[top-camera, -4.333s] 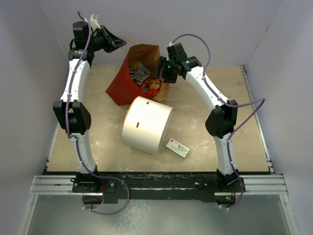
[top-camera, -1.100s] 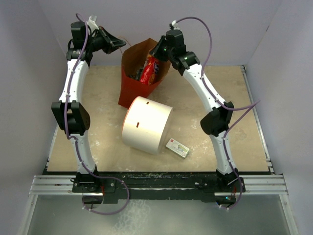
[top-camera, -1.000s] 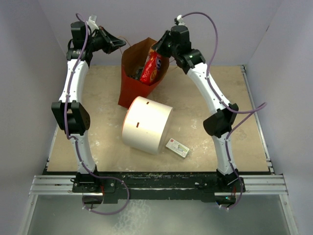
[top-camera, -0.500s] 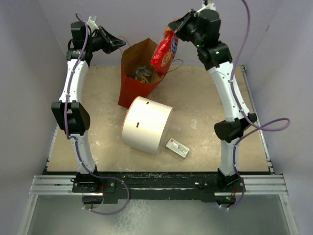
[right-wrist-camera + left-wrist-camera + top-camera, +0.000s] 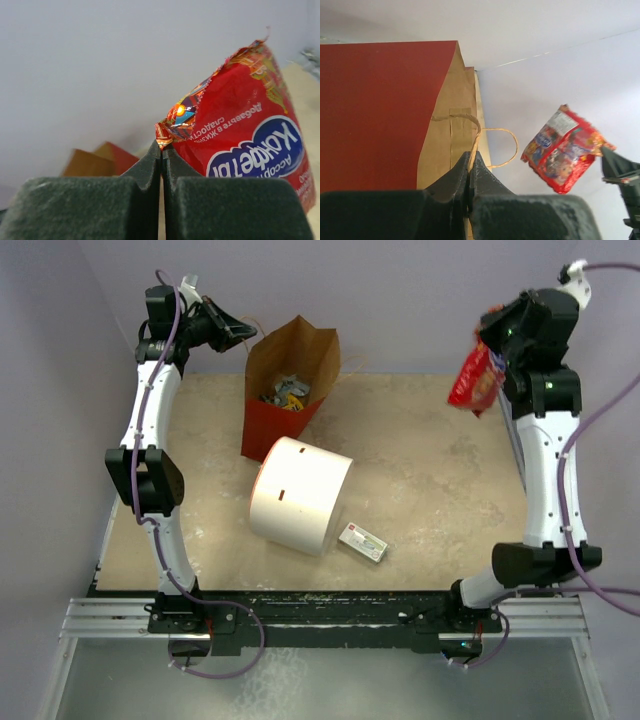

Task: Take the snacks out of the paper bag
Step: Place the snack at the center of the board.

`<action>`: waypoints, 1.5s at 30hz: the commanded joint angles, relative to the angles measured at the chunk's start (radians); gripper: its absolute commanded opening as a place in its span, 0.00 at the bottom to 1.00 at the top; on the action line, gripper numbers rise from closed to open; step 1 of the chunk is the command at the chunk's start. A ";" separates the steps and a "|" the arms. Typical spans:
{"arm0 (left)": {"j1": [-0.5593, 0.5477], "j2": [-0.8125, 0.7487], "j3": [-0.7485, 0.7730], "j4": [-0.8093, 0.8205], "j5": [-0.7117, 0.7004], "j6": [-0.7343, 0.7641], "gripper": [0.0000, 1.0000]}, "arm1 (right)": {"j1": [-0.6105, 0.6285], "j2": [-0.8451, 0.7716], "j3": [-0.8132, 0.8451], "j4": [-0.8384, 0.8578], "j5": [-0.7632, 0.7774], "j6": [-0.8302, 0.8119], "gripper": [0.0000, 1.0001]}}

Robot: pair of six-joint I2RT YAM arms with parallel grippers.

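Observation:
The paper bag point(image 5: 268, 424), red outside and brown inside, stands upright and open at the back of the table. Several small shiny snacks point(image 5: 285, 393) lie in its bottom. My left gripper point(image 5: 241, 334) is shut on the bag's thin twisted handle point(image 5: 475, 131), which is pinched between the fingertips of the gripper point(image 5: 471, 156). My right gripper point(image 5: 491, 322) is high at the far right, shut on the top corner of a large red cookie bag point(image 5: 475, 380). That cookie bag point(image 5: 245, 145) hangs in the air below the gripper point(image 5: 161, 144), well clear of the paper bag, and the left wrist view shows the cookie bag point(image 5: 562, 150) too.
A big white cylinder point(image 5: 300, 493) lies on its side just in front of the paper bag. A small flat white-and-green box point(image 5: 362, 541) lies to the cylinder's right, near the front edge. Pale walls close in the table point(image 5: 440, 470) at the back and both sides.
My right arm has lifted the red cookie bag out of the paper bag and swung it up and far to the right. The left gripper has kept its hold on the handle.

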 commanded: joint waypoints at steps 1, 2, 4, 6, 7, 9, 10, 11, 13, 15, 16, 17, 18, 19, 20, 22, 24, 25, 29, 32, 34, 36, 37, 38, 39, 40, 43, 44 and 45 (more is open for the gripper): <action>0.014 -0.061 0.026 0.012 0.018 0.032 0.00 | -0.043 -0.162 -0.247 0.131 0.051 -0.056 0.00; 0.014 -0.061 0.027 0.008 0.020 0.036 0.00 | -0.054 -0.197 -0.312 0.127 0.066 -0.064 0.00; 0.016 -0.061 0.028 0.002 0.024 0.042 0.00 | -0.066 -0.241 -0.429 0.140 0.098 -0.082 0.00; 0.016 -0.060 0.028 -0.001 0.024 0.045 0.00 | -0.082 -0.258 -0.516 0.135 0.132 -0.080 0.00; 0.016 -0.058 0.029 -0.002 0.026 0.044 0.00 | -0.090 -0.259 -0.552 0.124 0.160 -0.072 0.00; 0.016 -0.054 0.033 -0.002 0.029 0.042 0.00 | -0.111 -0.249 -0.610 0.097 0.187 -0.039 0.00; 0.016 -0.053 0.036 -0.003 0.030 0.042 0.00 | -0.116 -0.240 -0.628 0.093 0.195 -0.026 0.00; 0.016 -0.051 0.038 -0.003 0.031 0.042 0.00 | -0.118 -0.227 -0.638 0.090 0.201 -0.015 0.00; 0.017 -0.046 0.045 -0.008 0.034 0.042 0.00 | -0.118 -0.195 -0.646 0.110 0.188 0.007 0.00; 0.018 -0.042 0.051 -0.013 0.038 0.044 0.00 | -0.118 -0.146 -0.620 0.109 0.185 0.031 0.00; 0.018 -0.042 0.053 -0.017 0.039 0.043 0.00 | -0.117 -0.116 -0.605 0.108 0.197 0.049 0.00; 0.017 -0.043 0.052 -0.018 0.042 0.044 0.00 | -0.117 -0.085 -0.585 0.103 0.205 0.067 0.00; 0.017 -0.043 0.052 -0.021 0.043 0.045 0.00 | -0.117 -0.039 -0.562 0.106 0.223 0.083 0.00; 0.017 -0.043 0.049 -0.024 0.045 0.046 0.00 | -0.117 -0.001 -0.538 0.107 0.242 0.101 0.00; 0.016 -0.045 0.047 -0.024 0.047 0.045 0.00 | -0.114 0.040 -0.509 0.109 0.231 0.125 0.00; 0.016 -0.053 0.040 -0.025 0.048 0.048 0.00 | -0.102 0.132 -0.445 0.118 0.217 0.188 0.00; 0.016 -0.057 0.035 -0.025 0.047 0.049 0.00 | -0.082 0.246 -0.367 0.142 0.203 0.241 0.03; 0.016 -0.058 0.030 -0.025 0.047 0.049 0.00 | -0.072 0.304 -0.321 0.167 0.172 0.261 0.09; 0.016 -0.054 0.025 -0.024 0.047 0.046 0.00 | -0.060 0.509 -0.021 0.090 0.012 0.292 0.39; 0.018 -0.048 0.027 -0.026 0.050 0.042 0.00 | -0.057 0.518 0.038 0.090 -0.091 0.159 0.59; 0.025 -0.038 0.041 -0.029 0.056 0.036 0.00 | -0.057 0.461 -0.004 0.092 -0.141 0.083 0.72; 0.033 -0.025 0.063 -0.028 0.060 0.039 0.00 | -0.058 0.407 -0.075 0.122 -0.259 0.019 0.76; 0.035 -0.016 0.076 -0.021 0.065 0.044 0.00 | -0.055 0.383 -0.105 0.135 -0.309 -0.030 0.77; 0.036 -0.005 0.091 -0.007 0.074 0.047 0.00 | -0.052 0.362 -0.144 0.153 -0.370 -0.054 0.77; 0.036 0.012 0.116 0.011 0.088 0.049 0.00 | -0.048 0.345 -0.182 0.163 -0.423 -0.064 0.77; 0.035 0.032 0.139 0.036 0.107 0.044 0.00 | -0.044 0.331 -0.212 0.165 -0.464 -0.070 0.77; 0.025 0.066 0.163 0.214 0.165 -0.006 0.00 | -0.017 0.303 -0.280 0.145 -0.547 -0.100 0.77; 0.018 0.076 0.171 0.254 0.171 -0.013 0.00 | -0.008 0.295 -0.295 0.128 -0.556 -0.112 0.77; 0.009 0.088 0.186 0.283 0.175 -0.017 0.00 | 0.002 0.286 -0.308 0.118 -0.563 -0.125 0.77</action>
